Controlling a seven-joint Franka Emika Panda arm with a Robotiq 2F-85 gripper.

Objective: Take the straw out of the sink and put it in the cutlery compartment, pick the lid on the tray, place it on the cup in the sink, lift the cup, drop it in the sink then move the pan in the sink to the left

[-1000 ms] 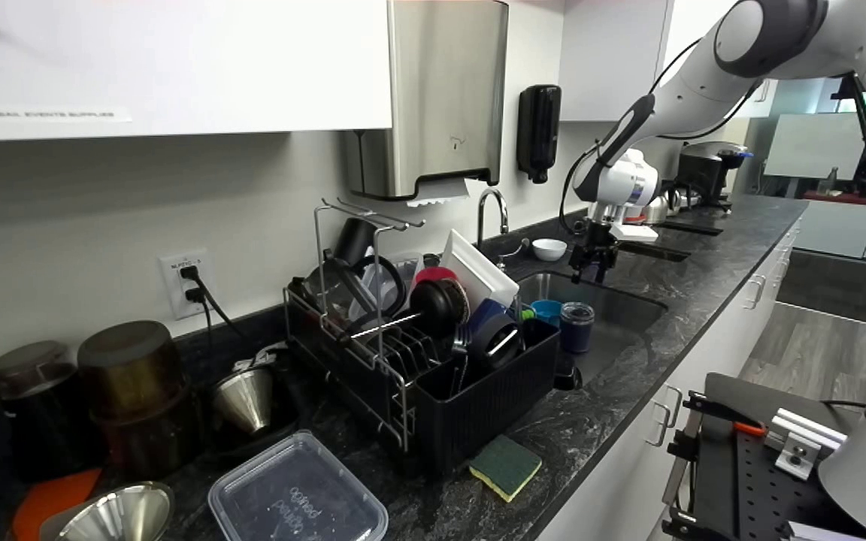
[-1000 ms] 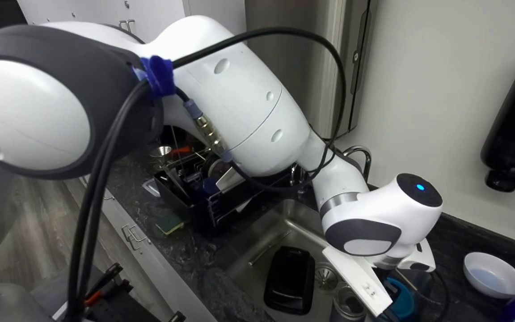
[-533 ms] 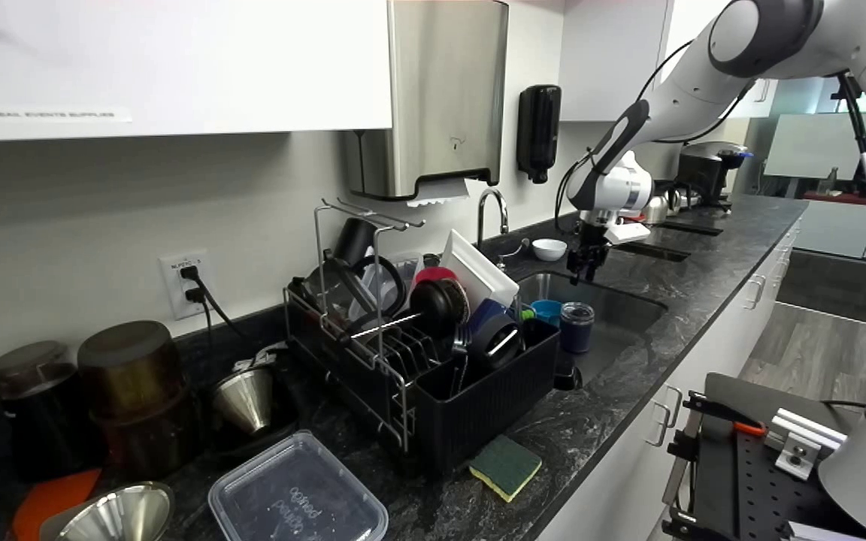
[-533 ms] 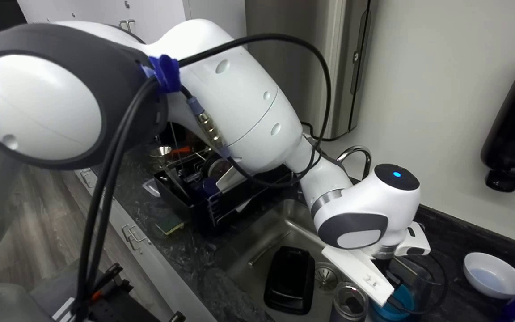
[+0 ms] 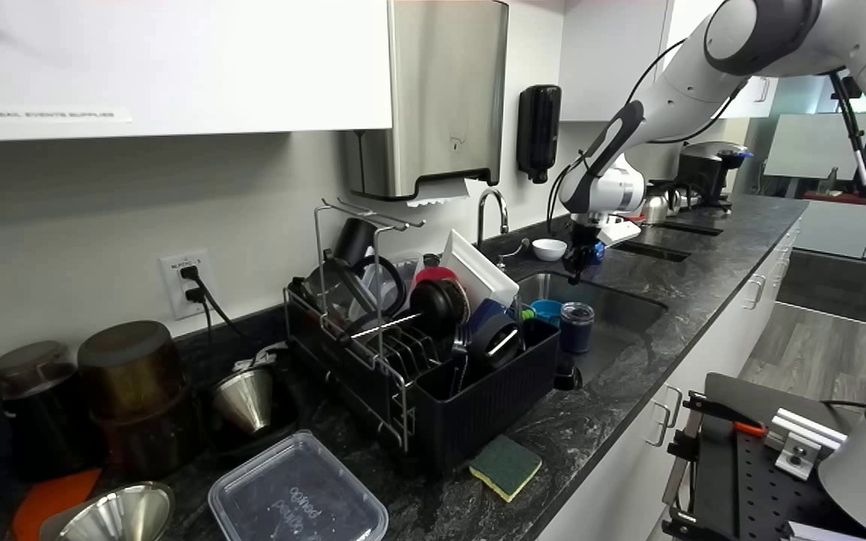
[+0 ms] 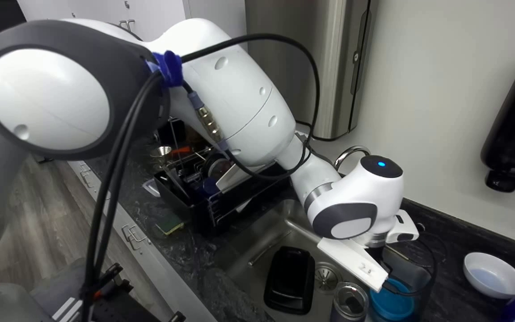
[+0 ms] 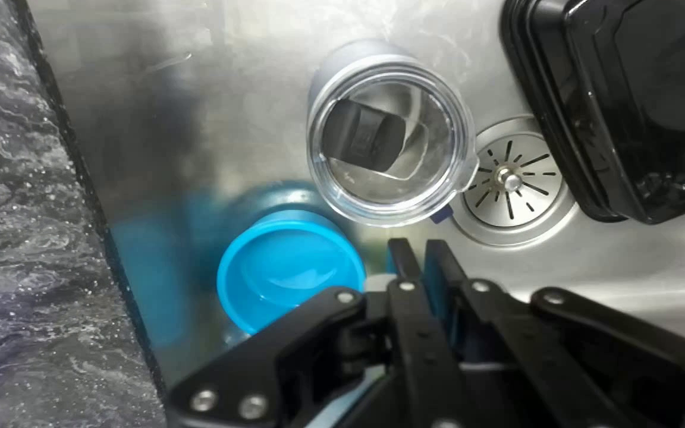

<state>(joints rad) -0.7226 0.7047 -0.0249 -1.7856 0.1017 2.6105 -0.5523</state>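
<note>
My gripper [image 7: 421,254] hangs over the sink [image 6: 239,264], its fingers a narrow gap apart with nothing between them. Ahead of the fingertips in the wrist view stands the cup [image 5: 576,330], a dark tumbler. On top of it sits a clear lid [image 7: 351,184] with a black slider. The pan [image 7: 663,101], black and rectangular, lies beyond the drain. A thin rod that looks like the straw [image 6: 270,247] rests on the sink floor in an exterior view. The black cutlery compartment [image 5: 478,409] fronts the dish rack. I cannot make out a tray.
A bright blue container [image 7: 289,267] stands beside the tumbler, just left of my fingers in the wrist view. The faucet [image 5: 493,210] and a white bowl [image 5: 549,249] are behind the sink. A loaded dish rack [image 5: 395,361] and a sponge [image 5: 506,466] lie alongside.
My fingers have come together from wide apart to a narrow gap. The arm has shifted left in both exterior views, uncovering more of the blue container. The sink's contents look unmoved.
</note>
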